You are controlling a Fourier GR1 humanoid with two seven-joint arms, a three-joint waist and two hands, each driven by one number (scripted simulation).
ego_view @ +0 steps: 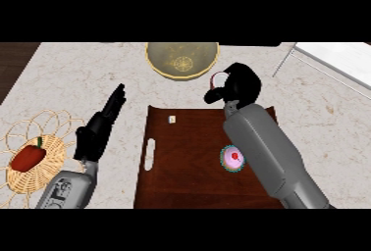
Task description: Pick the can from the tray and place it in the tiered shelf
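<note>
My right hand (239,84) is raised past the far edge of the dark wooden tray (181,181), its fingers curled round the can (215,80). Only a sliver of the can's dark red and white side shows at the hand's left; the rest is hidden. The white tiered shelf (334,59) stands at the far right corner, to the right of that hand and apart from it. My left hand (101,125) rests open on the counter just left of the tray, fingers straight and pointing away.
A pink cupcake (233,158) sits on the tray beside my right forearm, and a small white piece (172,119) lies near the tray's far edge. A yellow bowl (182,59) stands at the back. A wicker basket (54,128) with a red pepper (29,157) is at the left.
</note>
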